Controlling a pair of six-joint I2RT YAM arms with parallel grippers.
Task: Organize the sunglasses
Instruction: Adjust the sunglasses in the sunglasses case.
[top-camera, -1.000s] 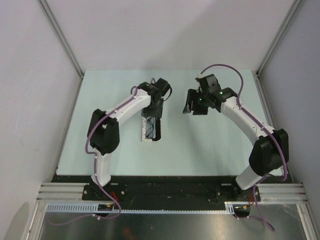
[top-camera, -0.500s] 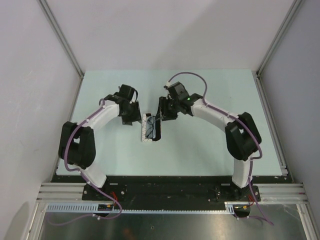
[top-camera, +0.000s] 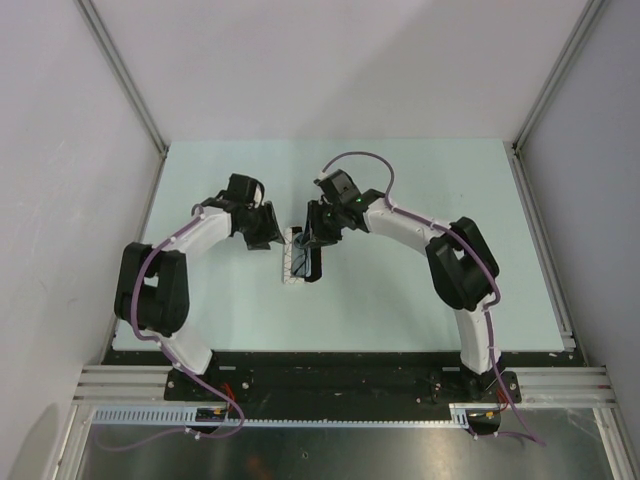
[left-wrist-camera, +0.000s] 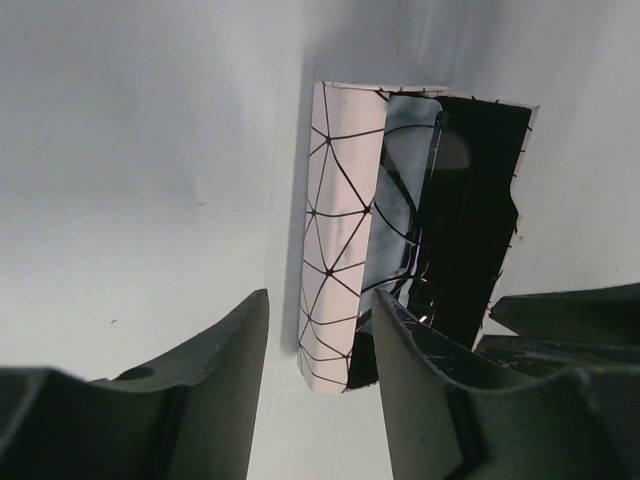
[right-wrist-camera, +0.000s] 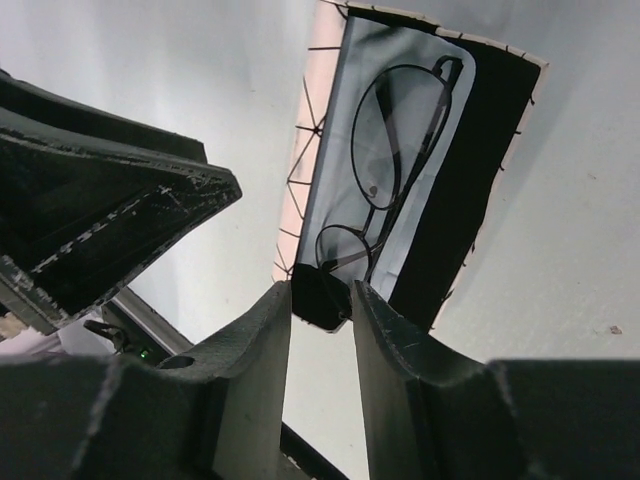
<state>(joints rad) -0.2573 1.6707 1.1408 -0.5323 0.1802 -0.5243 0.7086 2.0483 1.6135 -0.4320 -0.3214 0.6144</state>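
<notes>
Top external view: you are looking at a pale table (top-camera: 450, 290) with the left arm (top-camera: 195, 235) and right arm (top-camera: 420, 225) both arching inward, so that both wrists are meeting over one spot near the middle. That makes sense, since the only thing to sort is lying there: a long case (top-camera: 302, 258), lying open, its white patterned shell on the left and its black flap (left-wrist-camera: 470, 220) folded out to the right.

The left gripper (left-wrist-camera: 318, 305) is hovering at the far end of the case with its jaws apart, the patterned wall sitting in line with the gap. My guess is that it is lined up to steady that side.

The right gripper (right-wrist-camera: 320, 290) is coming in at the same end, jaws partly open and closing above the case, with nothing between them. You are likely moving in to control the flap for closing.

The sunglasses (right-wrist-camera: 395, 150) are already lying inside the case, folded, thin dark frame along its length, resting on a grey cloth (right-wrist-camera: 345, 190). So you are probably down to shutting the flap over them. Watch that the flap is not snagging a temple.
</notes>
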